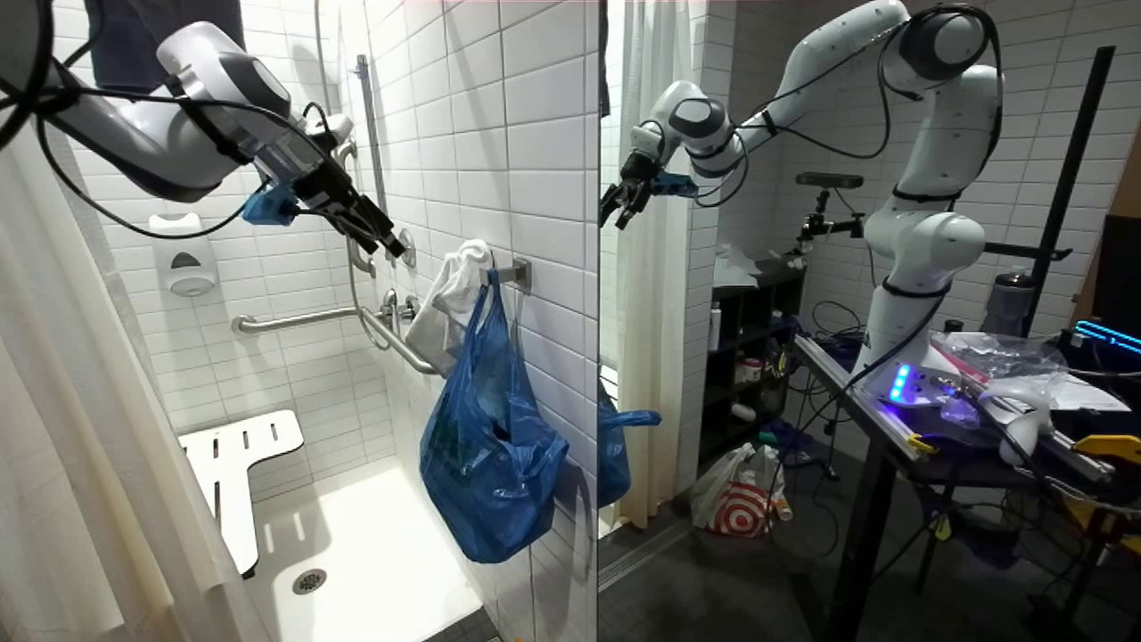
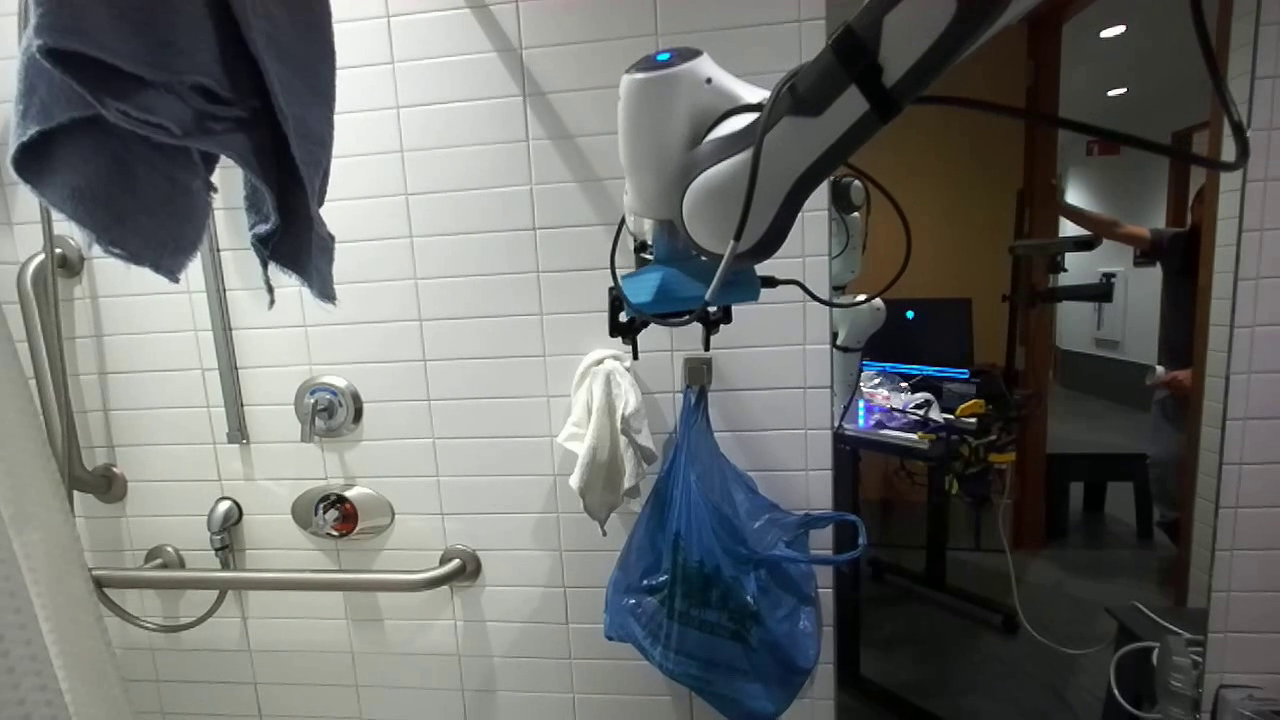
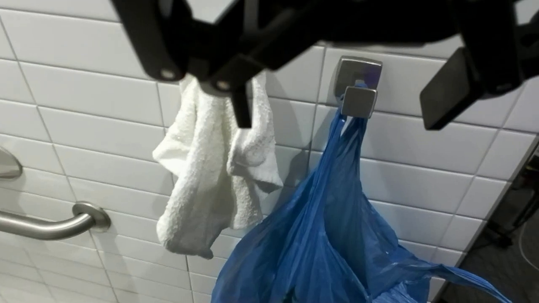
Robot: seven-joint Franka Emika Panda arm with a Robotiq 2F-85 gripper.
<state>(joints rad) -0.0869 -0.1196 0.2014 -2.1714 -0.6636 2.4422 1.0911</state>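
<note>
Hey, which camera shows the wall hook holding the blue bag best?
The wrist view: the hook appears largest there, with its square face and wall plate clear. Both exterior views show it smaller: the hook side-on, or the hook nearly face-on.

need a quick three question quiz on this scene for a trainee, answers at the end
1. In the wrist view, which hangs further left: the blue plastic bag or the white textured cloth?
2. Fill in: the bag hangs from a square metal ____ on the white tiled wall.
3. True or false: the black two-fingered gripper stands open, holding nothing.

Key: 1. the cloth; 2. hook; 3. true.
</note>
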